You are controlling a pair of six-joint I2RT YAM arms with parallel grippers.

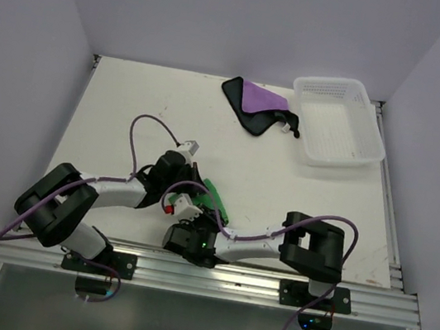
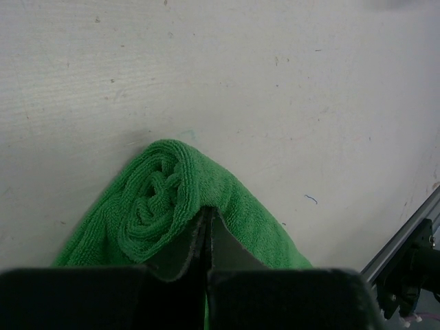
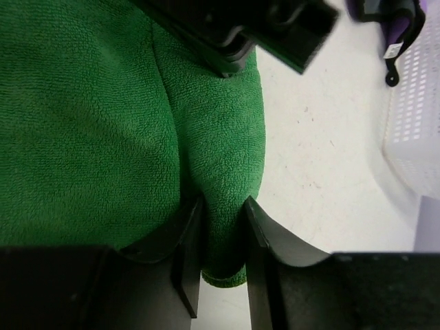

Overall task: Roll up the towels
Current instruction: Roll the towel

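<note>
Towel, green (image 1: pixel 216 199): lies near the front middle of the table (image 1: pixel 130 100), just ahead of the arm bases and wedged between both end effectors. In the top view only a short diagonal strip of it shows, running from far-left to near-right. Left gripper (image 1: pixel 194 183): reaches in from the left, with its jaws together on the cloth at the rolled end. Its own wrist view shows the green towel (image 2: pixel 179 199) coiled into a loose spiral, the left gripper (image 2: pixel 207 218) pinching the outer layer just beside that spiral. Right gripper (image 1: pixel 199 216): comes in from the near side, its jaws parted around a raised fold of the green towel (image 3: pixel 103 124). The right gripper (image 3: pixel 220 210) has cloth filling the narrow gap between its fingers. Relation governing the next move, as judged: the roll's axis appears to run roughly along the line between the two grippers, each at one end, so neither arm is the nearer. Further rolling would need both wrists turning together about that axis. Towel, purple (image 1: pixel 259 103): rests flat and unrolled at the far edge, its black edging touching the white basket (image 1: pixel 330 80), well apart from both arms.
</note>
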